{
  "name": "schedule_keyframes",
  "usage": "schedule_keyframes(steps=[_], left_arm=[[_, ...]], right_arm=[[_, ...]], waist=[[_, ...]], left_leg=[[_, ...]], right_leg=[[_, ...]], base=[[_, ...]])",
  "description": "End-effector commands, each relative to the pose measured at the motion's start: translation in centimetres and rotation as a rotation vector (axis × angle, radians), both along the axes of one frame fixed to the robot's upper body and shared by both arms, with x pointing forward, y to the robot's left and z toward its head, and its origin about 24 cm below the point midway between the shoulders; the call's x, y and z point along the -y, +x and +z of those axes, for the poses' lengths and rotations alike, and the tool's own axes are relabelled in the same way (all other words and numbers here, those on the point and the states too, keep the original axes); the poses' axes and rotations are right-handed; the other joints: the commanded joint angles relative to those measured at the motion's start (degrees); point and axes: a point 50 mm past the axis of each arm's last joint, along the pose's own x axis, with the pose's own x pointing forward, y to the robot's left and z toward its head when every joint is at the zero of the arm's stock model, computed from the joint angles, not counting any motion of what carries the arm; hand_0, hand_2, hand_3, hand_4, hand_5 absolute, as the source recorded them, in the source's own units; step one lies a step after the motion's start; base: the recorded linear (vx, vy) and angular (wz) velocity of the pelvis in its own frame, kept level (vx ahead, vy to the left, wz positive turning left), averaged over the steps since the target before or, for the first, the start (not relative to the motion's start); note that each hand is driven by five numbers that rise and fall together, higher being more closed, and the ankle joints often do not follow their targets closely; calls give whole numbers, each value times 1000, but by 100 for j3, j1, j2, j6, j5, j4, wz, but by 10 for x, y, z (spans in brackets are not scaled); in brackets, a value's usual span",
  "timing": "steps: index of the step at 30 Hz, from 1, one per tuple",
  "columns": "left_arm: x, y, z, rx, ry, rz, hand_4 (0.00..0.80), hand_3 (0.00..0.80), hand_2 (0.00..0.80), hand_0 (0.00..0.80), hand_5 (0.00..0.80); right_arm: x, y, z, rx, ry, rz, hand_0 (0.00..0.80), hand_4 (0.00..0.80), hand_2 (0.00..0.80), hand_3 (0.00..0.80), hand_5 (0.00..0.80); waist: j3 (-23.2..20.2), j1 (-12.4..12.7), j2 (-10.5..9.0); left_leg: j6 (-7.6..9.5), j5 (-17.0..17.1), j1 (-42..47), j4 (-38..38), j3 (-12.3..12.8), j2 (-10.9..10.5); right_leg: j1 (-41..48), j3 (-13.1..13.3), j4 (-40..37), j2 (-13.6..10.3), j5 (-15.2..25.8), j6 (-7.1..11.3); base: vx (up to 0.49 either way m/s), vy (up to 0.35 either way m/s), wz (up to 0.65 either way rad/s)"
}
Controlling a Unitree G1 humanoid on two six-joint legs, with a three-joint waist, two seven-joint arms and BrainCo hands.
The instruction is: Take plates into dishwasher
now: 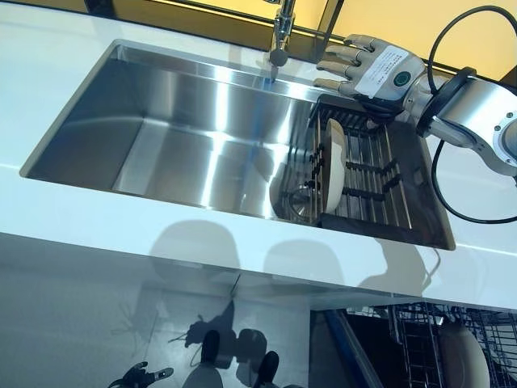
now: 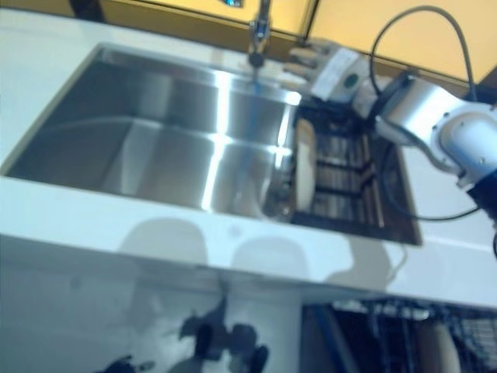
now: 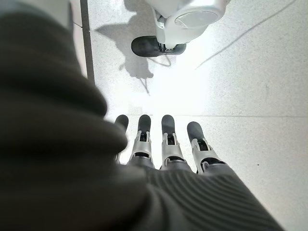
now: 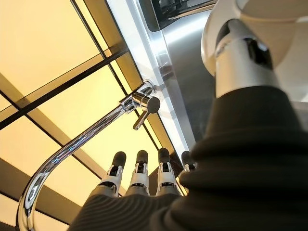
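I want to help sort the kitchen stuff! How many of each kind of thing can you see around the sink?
Plates: 2, one in the dish rack, one in the dishwasher
Dish racks: 1
Faucets: 1
Sinks: 1
Total: 5

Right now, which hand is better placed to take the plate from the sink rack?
The right hand: it hovers open above the rack holding the plate. The left hand points at the floor.

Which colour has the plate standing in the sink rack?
The plate is cream-white, clearest in the left eye view.
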Motion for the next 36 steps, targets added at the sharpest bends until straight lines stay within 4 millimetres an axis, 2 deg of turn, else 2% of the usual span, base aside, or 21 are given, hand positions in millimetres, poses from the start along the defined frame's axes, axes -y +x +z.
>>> schedule_keyframes(steps=[1,36], left_arm=[[-15,3,8,35,26,45,0,0,0,0,0],[-17,6,10,70,24,68,0,0,0,0,0]], right_arm=[[0,-6,20,64,-48,-23,0,0,0,0,0],[9,2,-14,-60,-143,-69,0,0,0,0,0]], waist=[[48,164,-72],[97,121,-68]], left_leg=[[105,-570,50,-25,-3,81],[100,-560,-5,-25,60,93]], right_leg=[[23,10,2,19,-191,303],[-59,59,2,49,-187,285]], base=[[0,0,0],[0,0,0]])
